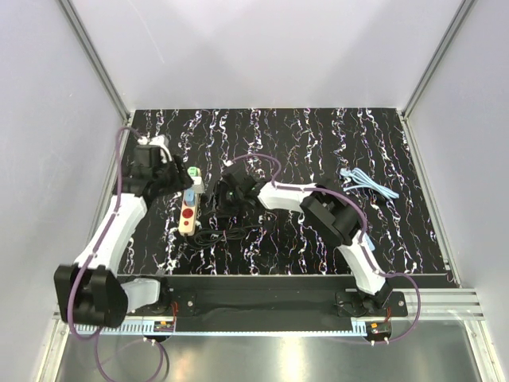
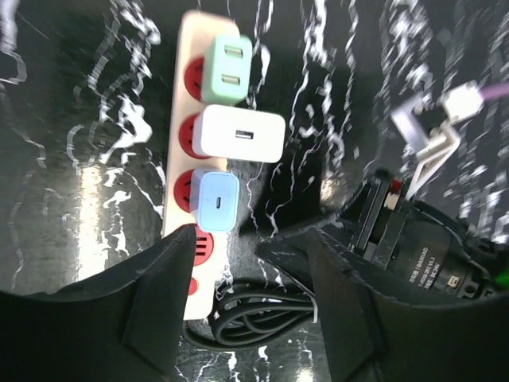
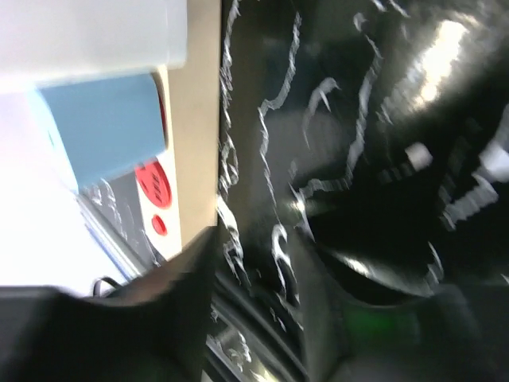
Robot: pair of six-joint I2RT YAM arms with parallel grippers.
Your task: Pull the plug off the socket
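We find the plug (image 2: 238, 134), a white block with one slot in its face, seated on the socket (image 2: 191, 36), a narrow beige strip with round red outlets lying on the black, white-veined worktop (image 1: 318, 143). In the left wrist view the plug sits in the middle of a row of three, between a green adapter (image 2: 227, 72) with two slots and a light blue adapter (image 2: 216, 200) with one. None of the three faces carries writing that we can read. The left gripper (image 2: 231, 263) hangs just past the blue adapter, its jaws apart and gripping nothing. One finger overlaps the strip's end, and the strip's coiled black cord (image 2: 254, 314) lies beneath. The right gripper (image 3: 262, 263) stands just beside the strip's long edge with its jaws also apart, and only worktop and the black cord show between them. That view is blurred, but the blue adapter and a white body next to it are close in front of the camera. In the left wrist view a black housing (image 2: 429, 270) on the right arm bears small white print that we cannot read with certainty. From above, a bundle of light blue cable (image 1: 367, 183) lies well apart to the right.
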